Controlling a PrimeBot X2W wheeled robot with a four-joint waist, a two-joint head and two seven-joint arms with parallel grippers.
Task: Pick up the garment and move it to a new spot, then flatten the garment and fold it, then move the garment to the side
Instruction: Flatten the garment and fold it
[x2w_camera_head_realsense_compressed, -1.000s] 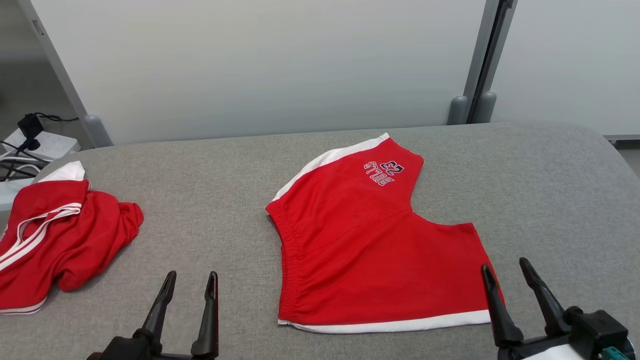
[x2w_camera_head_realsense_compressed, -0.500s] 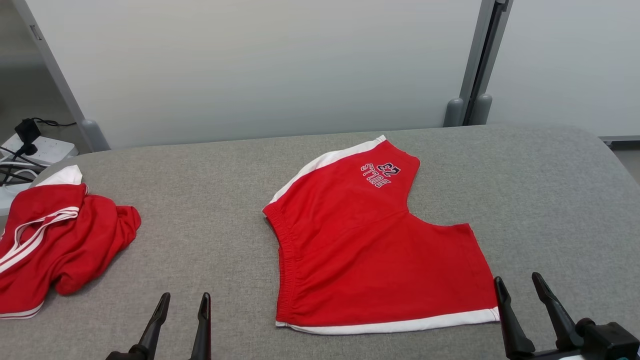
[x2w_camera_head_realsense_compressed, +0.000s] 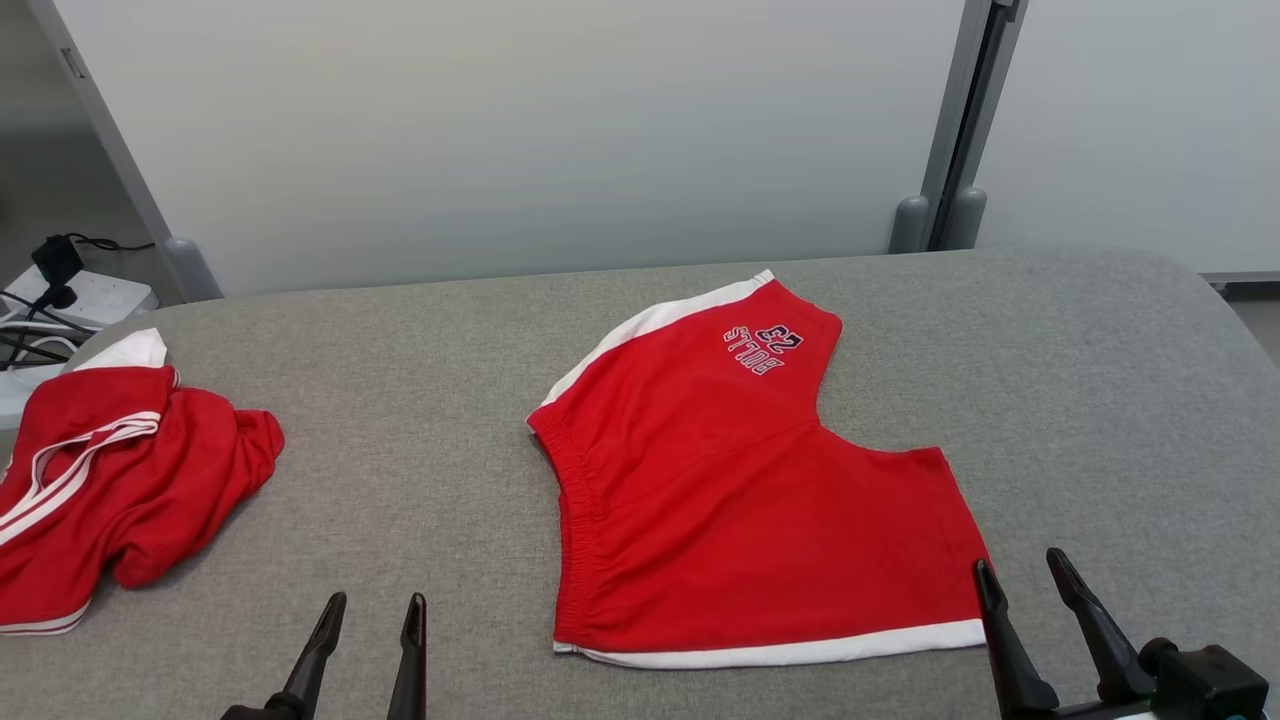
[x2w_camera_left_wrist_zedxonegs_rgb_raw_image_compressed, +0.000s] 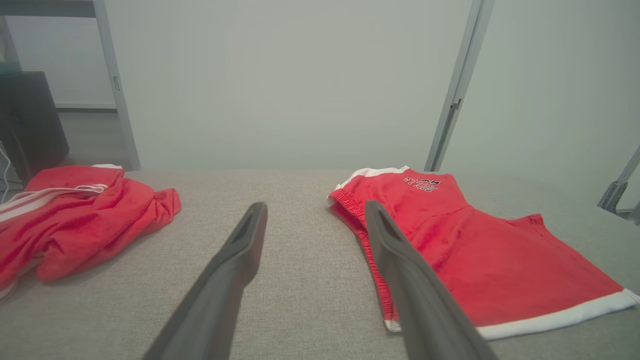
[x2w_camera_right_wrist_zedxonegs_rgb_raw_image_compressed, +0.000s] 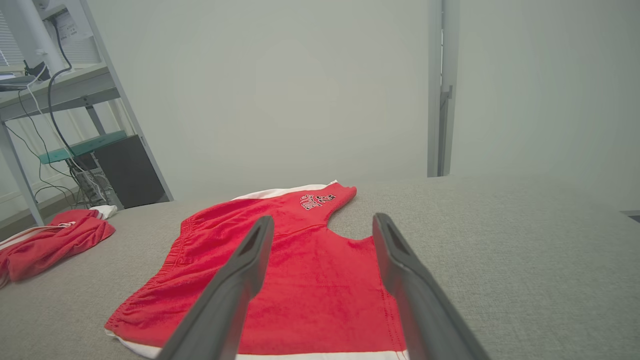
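Shorts (x2w_camera_head_realsense_compressed: 740, 500) lie flat mid-bench (x2w_camera_head_realsense_compressed: 420, 400), not yet folded. Far left, a red heap (x2w_camera_head_realsense_compressed: 120, 480) could be grabbed by mistake. Left claw (x2w_camera_head_realsense_compressed: 378, 600) is wide open and empty, short of the waistband; a one-layer pinch would bunch it. Right claw (x2w_camera_head_realsense_compressed: 1018, 560), also wide open and empty, sits by the hem corner and could drag it askew.

Crumpled red clothing (x2w_camera_head_realsense_compressed: 120, 480) on the grey table (x2w_camera_head_realsense_compressed: 400, 400), left edge; power strip (x2w_camera_head_realsense_compressed: 95, 293) beyond.
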